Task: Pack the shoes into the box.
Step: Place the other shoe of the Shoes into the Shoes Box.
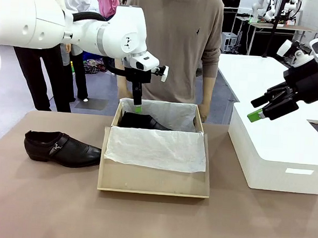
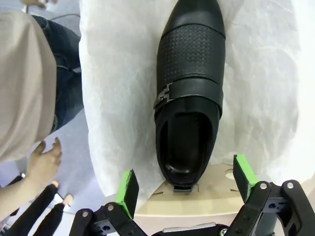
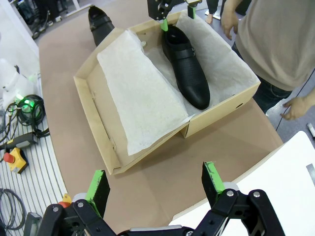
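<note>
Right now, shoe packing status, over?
Left gripper open over heel of shoe in box. Right gripper open, empty, off to the side. Second shoe on table, left of box. Nothing blocking.

You have one glossy black buckled shoe (image 2: 189, 98) lying sole-down on white tissue in the open tan shoebox (image 3: 221, 105), heel just beneath the left gripper (image 2: 186, 178)'s spread jaws, toe pointing away. The other shoe (image 1: 60, 148) lies outside the shoebox, well apart from both jaws.
</note>
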You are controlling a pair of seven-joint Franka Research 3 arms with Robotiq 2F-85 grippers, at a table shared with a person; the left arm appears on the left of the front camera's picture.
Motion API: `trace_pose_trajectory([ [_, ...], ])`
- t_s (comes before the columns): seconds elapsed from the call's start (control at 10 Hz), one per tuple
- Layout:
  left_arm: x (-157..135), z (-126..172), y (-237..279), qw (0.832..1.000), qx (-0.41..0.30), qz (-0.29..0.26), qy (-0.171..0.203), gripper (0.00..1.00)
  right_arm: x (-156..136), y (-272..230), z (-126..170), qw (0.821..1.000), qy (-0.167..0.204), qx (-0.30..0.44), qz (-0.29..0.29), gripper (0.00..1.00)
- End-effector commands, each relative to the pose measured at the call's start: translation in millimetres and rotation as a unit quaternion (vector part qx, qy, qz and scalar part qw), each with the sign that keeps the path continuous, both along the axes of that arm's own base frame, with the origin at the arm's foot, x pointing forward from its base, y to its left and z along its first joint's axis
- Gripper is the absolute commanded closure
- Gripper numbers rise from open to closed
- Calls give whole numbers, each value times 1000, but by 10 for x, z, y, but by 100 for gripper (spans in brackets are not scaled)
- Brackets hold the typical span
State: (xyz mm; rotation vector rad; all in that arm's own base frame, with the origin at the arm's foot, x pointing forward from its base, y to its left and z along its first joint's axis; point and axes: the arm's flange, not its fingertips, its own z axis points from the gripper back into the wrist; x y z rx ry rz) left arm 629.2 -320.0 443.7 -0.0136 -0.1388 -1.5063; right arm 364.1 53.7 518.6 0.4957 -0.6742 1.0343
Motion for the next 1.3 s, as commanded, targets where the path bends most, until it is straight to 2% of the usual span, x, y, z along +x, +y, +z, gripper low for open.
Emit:
trace_pose_trajectory([
  [0.0, 4, 3, 33, 1000, 5, 8, -8, 0, 34, 9, -18, 1000, -12, 16, 10, 0],
  [0.4, 3, 0, 4, 1000, 0, 0, 0, 0, 34, 9, -18, 1000, -12, 16, 10, 0],
  [0.8, -229, 544, 377, 999, -1, 11, -40, 0, 34, 9, -18, 1000, -12, 16, 10, 0],
  [1.2, -551, 875, 1117, 998, -36, 31, -48, 0, 34, 9, -18, 1000, -12, 16, 10, 0],
])
